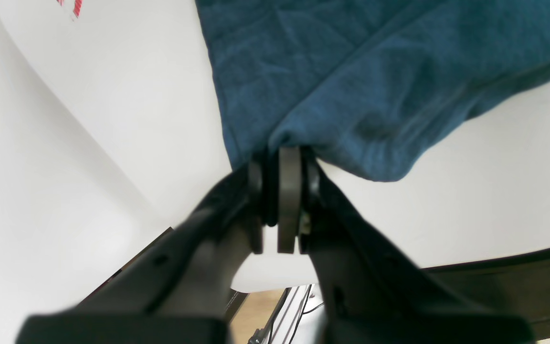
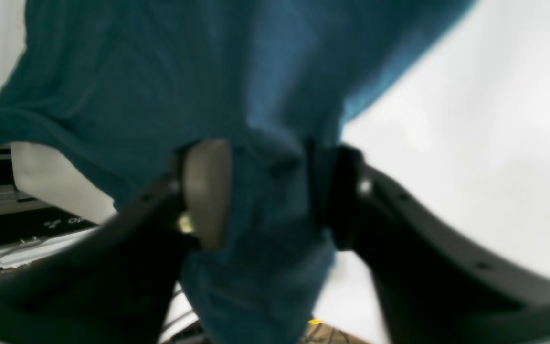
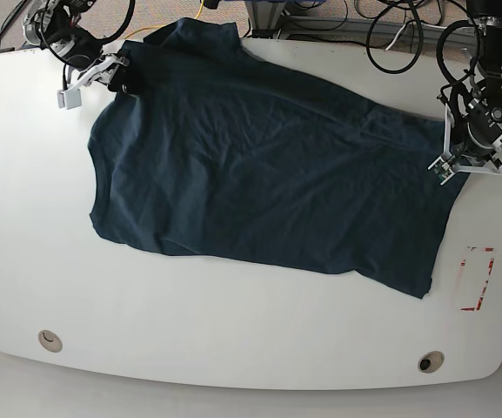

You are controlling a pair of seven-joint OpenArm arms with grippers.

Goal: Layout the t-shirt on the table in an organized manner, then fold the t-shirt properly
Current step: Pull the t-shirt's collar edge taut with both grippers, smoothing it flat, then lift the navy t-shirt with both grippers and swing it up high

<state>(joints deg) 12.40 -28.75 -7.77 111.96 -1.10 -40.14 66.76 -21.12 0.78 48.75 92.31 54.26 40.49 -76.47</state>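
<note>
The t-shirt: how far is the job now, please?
Mostly done: the t-shirt lies spread on the table, though wrinkled. In hand: the left claw pinches one edge; the right claw has cloth between its open jaws at the far corner. Left: smoothing and all folding.
</note>
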